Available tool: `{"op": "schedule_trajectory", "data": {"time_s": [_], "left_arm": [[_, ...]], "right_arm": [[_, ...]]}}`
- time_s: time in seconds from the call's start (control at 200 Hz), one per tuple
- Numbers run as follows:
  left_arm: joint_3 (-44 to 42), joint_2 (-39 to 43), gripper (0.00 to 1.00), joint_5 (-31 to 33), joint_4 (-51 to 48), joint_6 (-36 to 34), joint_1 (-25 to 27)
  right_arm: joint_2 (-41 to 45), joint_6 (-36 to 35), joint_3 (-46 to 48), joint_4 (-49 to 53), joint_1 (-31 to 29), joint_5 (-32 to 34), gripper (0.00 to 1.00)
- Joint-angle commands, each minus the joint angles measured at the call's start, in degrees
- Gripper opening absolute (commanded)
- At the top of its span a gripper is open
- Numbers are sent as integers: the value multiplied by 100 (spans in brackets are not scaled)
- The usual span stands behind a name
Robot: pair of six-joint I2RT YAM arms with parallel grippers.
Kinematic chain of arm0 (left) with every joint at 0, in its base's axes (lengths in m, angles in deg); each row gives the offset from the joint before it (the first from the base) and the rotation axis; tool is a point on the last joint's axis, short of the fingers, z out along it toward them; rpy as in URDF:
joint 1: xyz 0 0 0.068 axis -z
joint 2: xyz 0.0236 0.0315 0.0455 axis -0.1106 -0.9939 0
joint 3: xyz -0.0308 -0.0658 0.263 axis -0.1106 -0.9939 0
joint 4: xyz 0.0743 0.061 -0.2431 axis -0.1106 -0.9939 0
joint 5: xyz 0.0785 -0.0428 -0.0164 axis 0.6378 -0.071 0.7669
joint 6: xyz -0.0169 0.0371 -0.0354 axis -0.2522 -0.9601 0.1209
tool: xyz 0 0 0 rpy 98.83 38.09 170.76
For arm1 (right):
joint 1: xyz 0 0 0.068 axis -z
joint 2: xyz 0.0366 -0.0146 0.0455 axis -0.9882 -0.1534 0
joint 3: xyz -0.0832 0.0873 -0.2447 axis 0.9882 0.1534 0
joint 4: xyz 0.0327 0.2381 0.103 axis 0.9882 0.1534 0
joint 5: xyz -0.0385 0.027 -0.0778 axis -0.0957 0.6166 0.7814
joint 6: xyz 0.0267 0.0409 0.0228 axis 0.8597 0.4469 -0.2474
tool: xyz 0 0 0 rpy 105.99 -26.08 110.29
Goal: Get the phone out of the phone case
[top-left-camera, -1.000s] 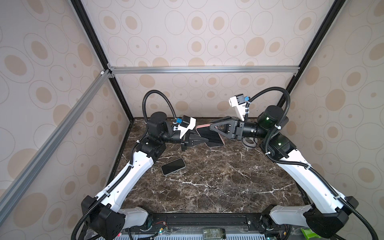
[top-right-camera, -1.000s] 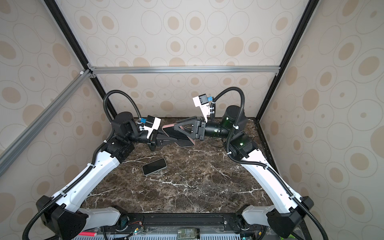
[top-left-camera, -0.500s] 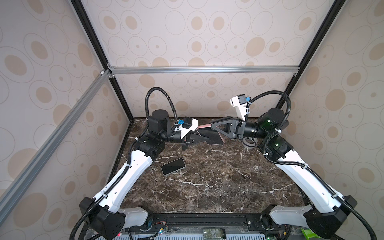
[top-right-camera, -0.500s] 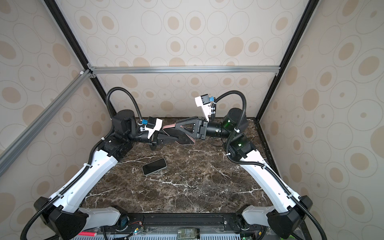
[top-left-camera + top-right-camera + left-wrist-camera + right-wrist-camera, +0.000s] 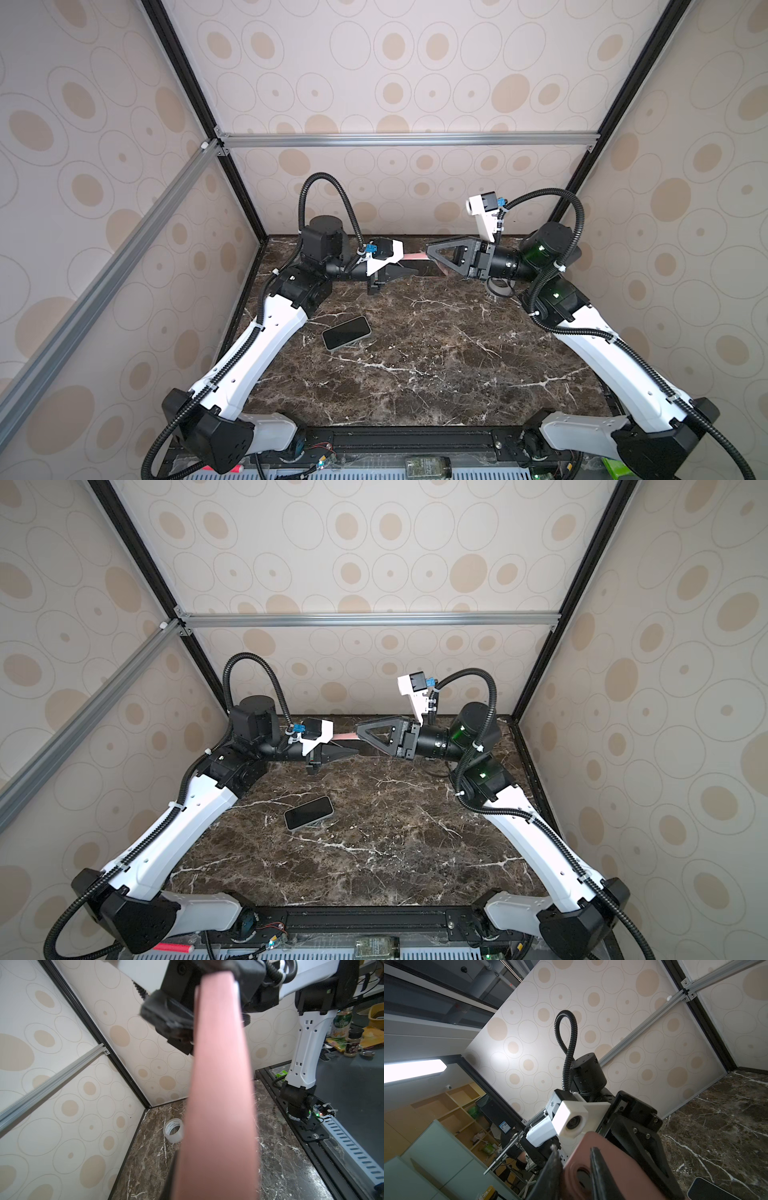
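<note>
The phone is still in its case, and another phone lies screen up on the marble table, left of the middle. The pink phone case hangs in the air near the back wall, stretched between both grippers. My left gripper is shut on one end of it. In the left wrist view the phone case covers that gripper's fingers. My right gripper pinches the other end. One finger sits on each side of the case wall, by the camera hole.
A roll of clear tape stands on the table near the back right corner, under the right arm. The cage walls and the black corner post close in the back. A small bottle lies on the front rail.
The right gripper's jaws have narrowed on the case. The left wrist has turned a little, and the case now shows edge-on as a thin pink strip. The other phone, on the table, has not moved.
</note>
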Motion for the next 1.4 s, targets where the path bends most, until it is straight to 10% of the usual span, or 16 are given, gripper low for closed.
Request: {"op": "schedule_trajectory", "data": {"time_s": [0.0,0.65,1.395], "left_arm": [[510,-44,0,894,735,72,-44],[-960,812,0,-21,2219,1461,-44],[-1009,772,0,-899,2459,1987,-18]], "right_arm": [[-11,213,277,839,-216,-713,25],[947,-2444,173,1520,180,1975,51],[373,-4024,-343,1889,411,-897,39]]}}
